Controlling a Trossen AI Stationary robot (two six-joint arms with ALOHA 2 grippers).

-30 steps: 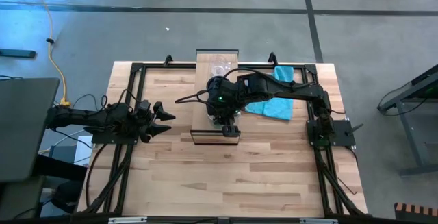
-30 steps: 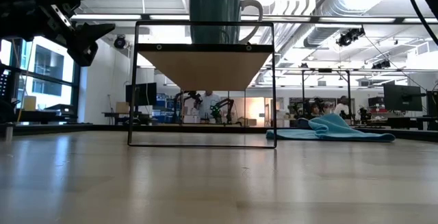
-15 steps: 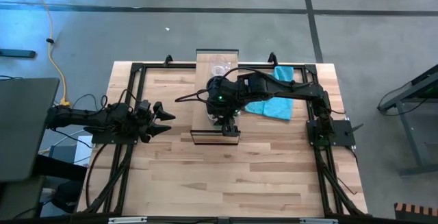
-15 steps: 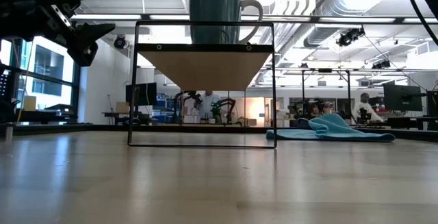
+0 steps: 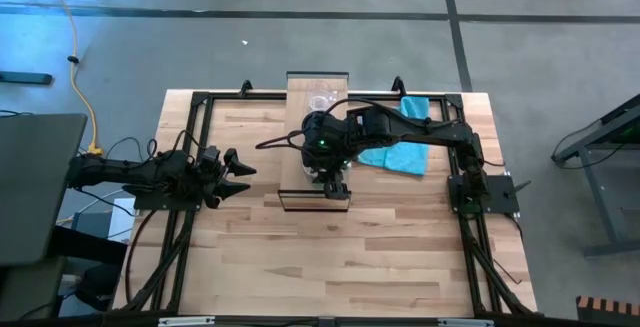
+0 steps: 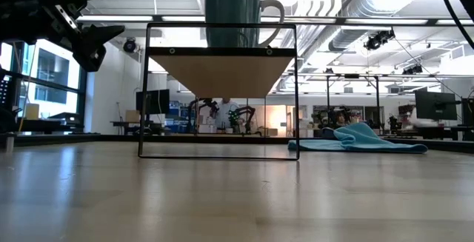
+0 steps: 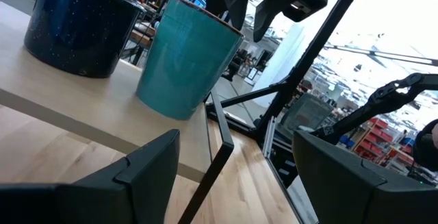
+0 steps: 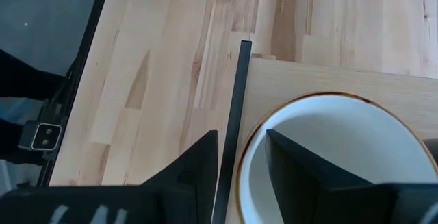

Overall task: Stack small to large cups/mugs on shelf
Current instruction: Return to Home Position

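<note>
The fingers [image 8: 195,172] of the right gripper [image 7: 245,20] are standing apart, astride the rim of the teal mug [image 7: 185,56], which is white inside with a brown lip. It is sitting at the shelf's [image 8: 308,73] near end, beside a speckled dark-blue mug [image 7: 79,25]. The left gripper [image 5: 240,177], fingers spread, is waiting at the left side of the table [image 5: 400,257].

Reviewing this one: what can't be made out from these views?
High view: the right arm lies over the shelf and hides both mugs; only the glass cup shows.
Low view: the teal mug is cut off at the top edge and blocks whatever stands behind.
Left wrist view: the top edge cuts off the dark blue mug.
Right wrist view: the right end effector sits at the teal mug's rim; contact cannot be told.
</note>
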